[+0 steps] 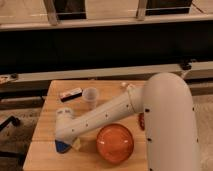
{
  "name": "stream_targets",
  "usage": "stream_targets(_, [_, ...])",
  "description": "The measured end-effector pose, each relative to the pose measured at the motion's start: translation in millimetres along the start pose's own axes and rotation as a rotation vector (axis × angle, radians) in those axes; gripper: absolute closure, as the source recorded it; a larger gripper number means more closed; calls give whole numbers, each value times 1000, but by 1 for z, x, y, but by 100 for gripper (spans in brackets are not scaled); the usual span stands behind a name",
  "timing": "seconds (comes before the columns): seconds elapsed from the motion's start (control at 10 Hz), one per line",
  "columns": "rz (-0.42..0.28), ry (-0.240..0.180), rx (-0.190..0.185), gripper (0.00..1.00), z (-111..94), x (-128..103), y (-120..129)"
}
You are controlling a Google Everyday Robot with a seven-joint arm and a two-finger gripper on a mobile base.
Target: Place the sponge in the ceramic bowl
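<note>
Gripper (pixel 64 139): you find it at the front-left corner of the wooden table (pixel 47 112), low over the sponge (pixel 62 147). You cannot tell how wide it stands or whether it grips anything.
Sponge: blue with a pale yellow part, on the tabletop, left of the ceramic bowl (pixel 115 144) and outside it.
Ceramic bowl: orange, glossy, front centre.
Plastic cup (pixel 90 96): translucent, upright, behind the arm (pixel 107 115).
Black-and-white flat object (pixel 70 94): just left of the cup.

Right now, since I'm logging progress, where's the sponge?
Lower left in the camera view: the sponge is at the gripper, near the table's front edge, just left of the ceramic bowl.
</note>
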Motion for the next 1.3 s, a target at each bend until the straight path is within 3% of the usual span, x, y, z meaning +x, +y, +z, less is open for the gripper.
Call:
stream_targets(0.3, [12, 25, 0, 20, 0, -8, -8])
stream_targets(0.6, [14, 69, -35, 20, -3, -10, -11])
stream_targets(1.3, [54, 122, -101, 20, -1, -11, -15])
